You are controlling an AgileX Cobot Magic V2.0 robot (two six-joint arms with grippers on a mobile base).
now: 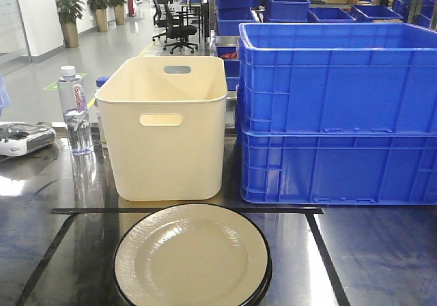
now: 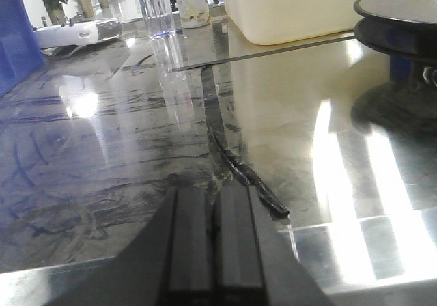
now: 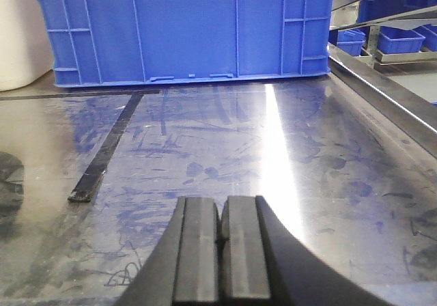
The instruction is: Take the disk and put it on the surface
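Note:
The disk (image 1: pixel 191 258) is a cream plate with a black rim, and it seems to rest on a second one like it. It sits on a stand above the surface (image 1: pixel 369 265), a dark glossy tabletop, inside the black tape square at the front. The left wrist view shows the disk (image 2: pixel 403 5) far off at the upper right. My left gripper (image 2: pixel 213 193) is shut and empty, low over the surface (image 2: pixel 136 149). My right gripper (image 3: pixel 220 203) is also shut and empty, low over the surface (image 3: pixel 273 149). In the right wrist view the disk is out of view. Neither gripper shows in the front view.
Behind the disk stand a cream bin (image 1: pixel 167 135) and two stacked blue crates (image 1: pixel 338 115). A water bottle (image 1: pixel 74 111) and a grey controller (image 1: pixel 24 138) sit at the left. A loose tape end (image 2: pixel 252 176) lies near my left gripper. A metal rail (image 3: pixel 382 94) edges the table's right.

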